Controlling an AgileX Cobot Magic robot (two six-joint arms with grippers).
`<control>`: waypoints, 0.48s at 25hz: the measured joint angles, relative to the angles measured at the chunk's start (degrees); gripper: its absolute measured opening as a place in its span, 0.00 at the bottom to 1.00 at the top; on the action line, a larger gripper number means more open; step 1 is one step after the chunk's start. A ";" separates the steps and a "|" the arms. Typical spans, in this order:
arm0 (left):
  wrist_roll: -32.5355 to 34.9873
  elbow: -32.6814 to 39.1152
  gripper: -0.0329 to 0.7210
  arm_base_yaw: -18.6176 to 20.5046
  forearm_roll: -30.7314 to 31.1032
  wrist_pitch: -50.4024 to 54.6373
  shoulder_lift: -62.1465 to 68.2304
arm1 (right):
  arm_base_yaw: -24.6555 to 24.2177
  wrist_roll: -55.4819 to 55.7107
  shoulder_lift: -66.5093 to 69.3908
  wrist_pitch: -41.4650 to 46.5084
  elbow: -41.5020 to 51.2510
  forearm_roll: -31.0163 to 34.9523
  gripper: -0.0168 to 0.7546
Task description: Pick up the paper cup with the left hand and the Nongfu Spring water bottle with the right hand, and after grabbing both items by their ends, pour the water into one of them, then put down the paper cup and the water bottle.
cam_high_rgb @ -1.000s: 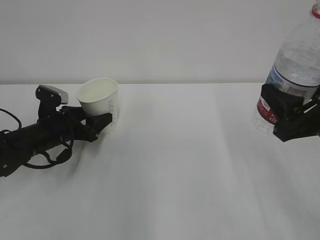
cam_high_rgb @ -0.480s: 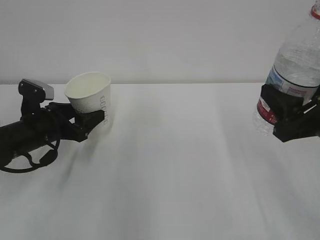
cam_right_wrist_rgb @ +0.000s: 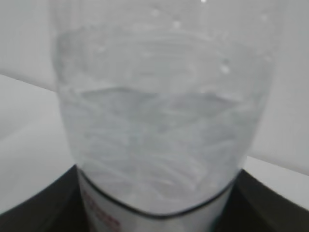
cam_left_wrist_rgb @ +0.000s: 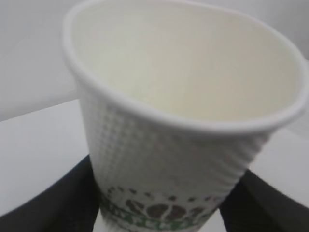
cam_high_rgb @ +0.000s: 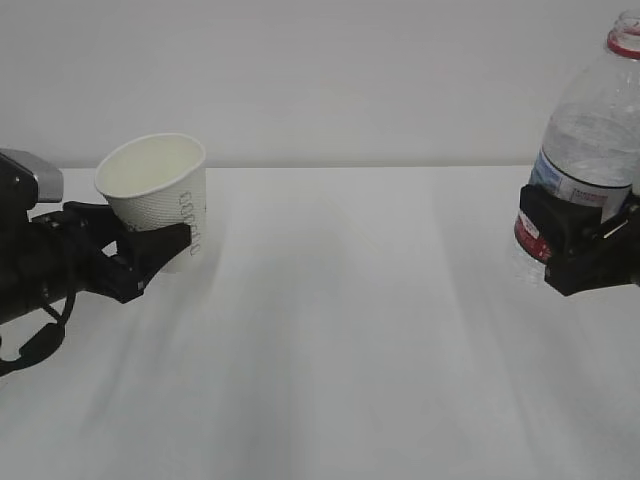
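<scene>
The paper cup [cam_high_rgb: 157, 195] is at the far left of the scene, lifted off the white tabletop [cam_high_rgb: 340, 330] and leaning a little. The left hand [cam_high_rgb: 150, 250] has its jaws closed around the cup's lower part, near the base, with the mouth free above. The cup looks light and thin-walled, with a dimpled skin that should give some friction, so I judge it easy to crush. A grip low down, where the base stiffens it, looks right, and a hard squeeze would dent it. From the left wrist view its inside appears pale and dry; I cannot make out any liquid in it.

The Nongfu Spring water bottle [cam_high_rgb: 590, 140] is at the far right, well apart from the cup and also held off the tabletop, nearly upright. The right hand [cam_high_rgb: 575, 245] has its jaws shut on the bottle at the red-and-white label, in the lower half. The red-ringed neck is open, with no cap. The water [cam_right_wrist_rgb: 159, 140] fills roughly the lower and middle body, with droplets on the wall above. The bottle is likely much heavier than the cup, its smooth plastic slippery and somewhat flexible. With the weight above the grip, tipping it should make the water shift and tug at the hold.
</scene>
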 joint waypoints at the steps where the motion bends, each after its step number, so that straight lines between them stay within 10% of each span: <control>1: -0.34 0.68 0.73 0.00 0.53 0.00 -1.16 | 0.00 0.00 0.00 0.06 0.00 -0.12 0.65; 12: -11.25 2.71 0.73 0.00 18.55 -0.23 -10.17 | 0.00 4.15 0.00 0.06 0.00 -7.07 0.65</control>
